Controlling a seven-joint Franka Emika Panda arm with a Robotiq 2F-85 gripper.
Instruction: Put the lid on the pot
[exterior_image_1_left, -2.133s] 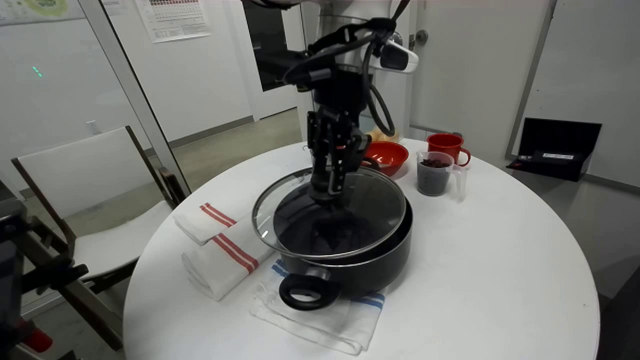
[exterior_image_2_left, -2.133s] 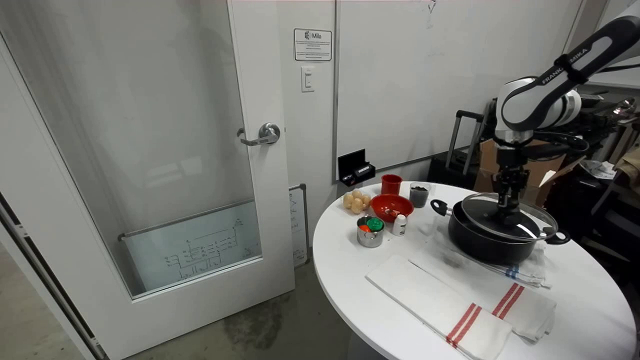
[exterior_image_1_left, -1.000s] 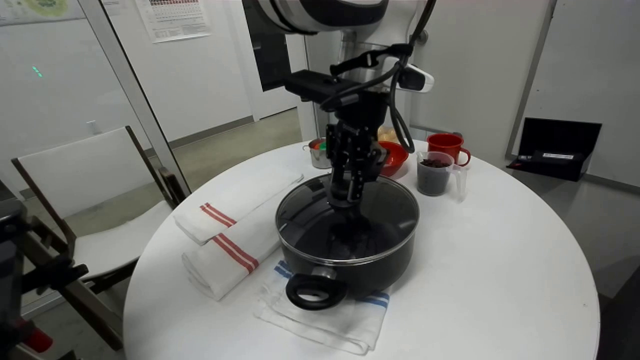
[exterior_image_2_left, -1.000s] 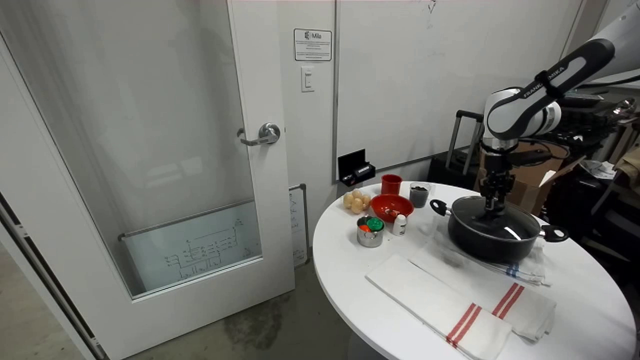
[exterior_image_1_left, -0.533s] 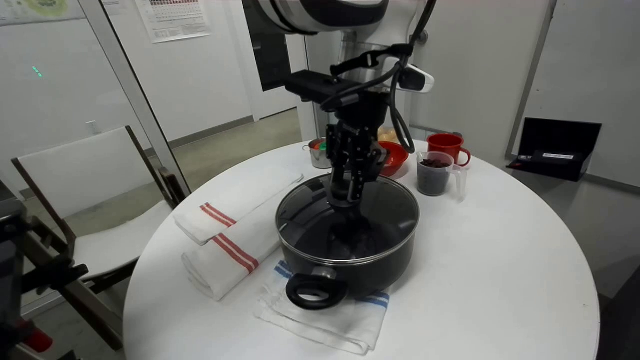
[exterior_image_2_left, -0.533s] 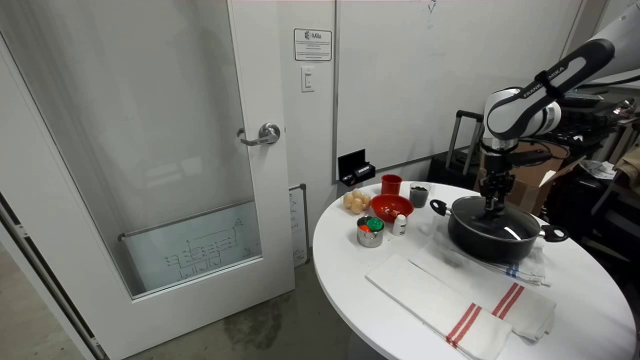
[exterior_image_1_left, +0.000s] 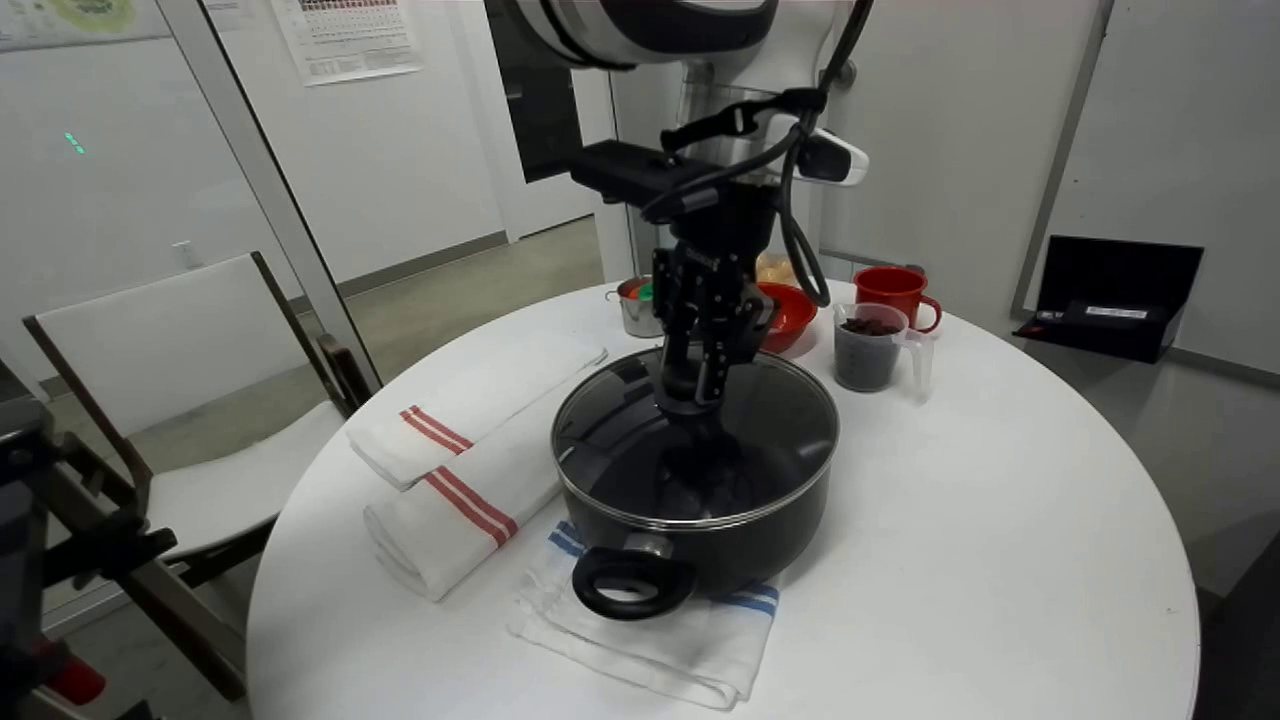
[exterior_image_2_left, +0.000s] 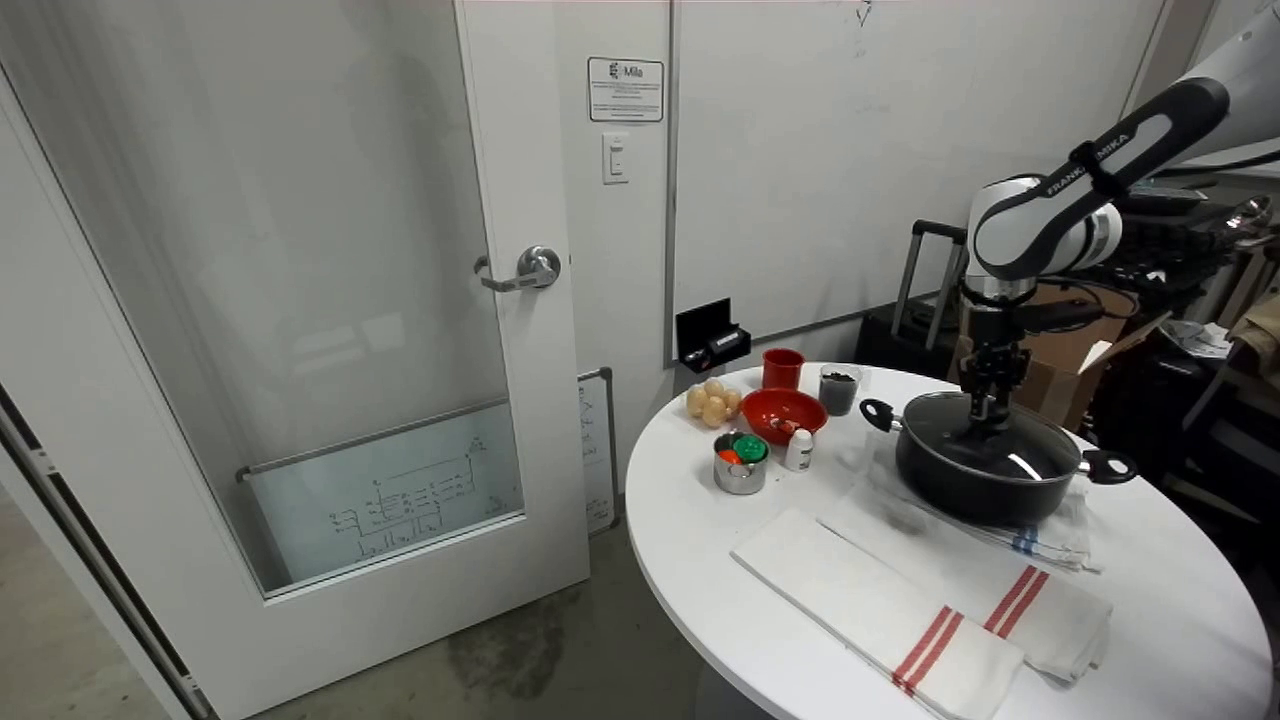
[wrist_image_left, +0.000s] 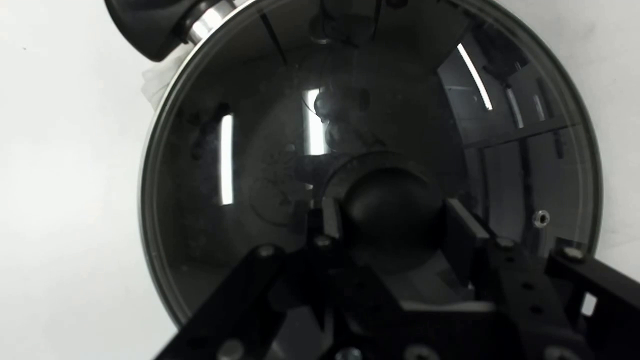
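The clear glass lid lies level on the black pot, its metal rim lined up with the pot's rim. Both also show in an exterior view, the lid on top of the pot. In the wrist view the lid fills the middle, and one pot handle shows at the top left. My gripper has a finger on each side of the lid's dark round knob, touching it. It points straight down over the lid in both exterior views.
The pot stands on a blue-striped towel. Red-striped towels lie beside it. Behind are a red bowl, a red cup, a measuring cup, a metal cup and a small white bottle.
About two seconds ago the lid hung tilted and off to one side over the pot. My gripper has moved it across and down onto the rim. Over the last second nothing has visibly moved.
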